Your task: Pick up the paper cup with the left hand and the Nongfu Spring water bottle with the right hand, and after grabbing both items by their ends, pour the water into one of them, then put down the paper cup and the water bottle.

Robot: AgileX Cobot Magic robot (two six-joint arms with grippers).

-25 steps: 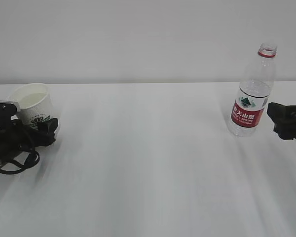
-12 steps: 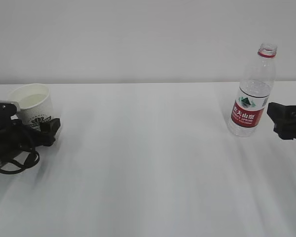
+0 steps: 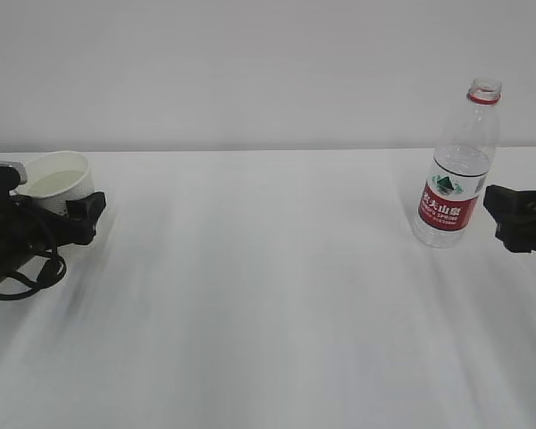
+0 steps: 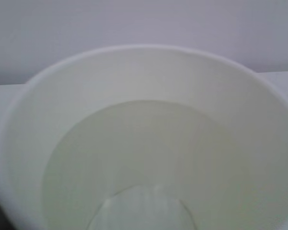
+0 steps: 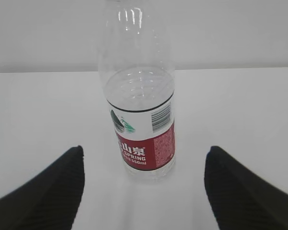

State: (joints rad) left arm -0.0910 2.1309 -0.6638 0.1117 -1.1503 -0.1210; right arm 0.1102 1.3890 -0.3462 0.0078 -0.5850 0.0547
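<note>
A broad white table [image 3: 268,295] fills the lower two thirds of the exterior view, meeting a plain pale grey wall [image 3: 250,71] along a straight line across the frame.

At the far left edge of that view the left hand [image 3: 54,219], a black robot gripper arm with a grey rectangular plate and looping black cables, lies low along the table, reaching in from the left. Its fingers stand wide apart on either side of the small white tapered paper cup [image 3: 58,183], one black finger [image 3: 82,213] showing at the cup's right; I cannot tell whether it touches the wall. The left wrist view looks straight into the cup [image 4: 144,134], where clear water [image 4: 134,158] lies in the bottom.

At the right edge the right hand [image 3: 518,219], a matching black gripper arm, sits level just right of the clear ribbed Nongfu Spring water bottle [image 3: 456,170]. In the right wrist view its two dark fingers [image 5: 48,191] spread wide in the lower corners, the gripper [image 5: 144,191] holding nothing, the bottle [image 5: 139,96] upright and uncapped beyond them, apart from both.
</note>
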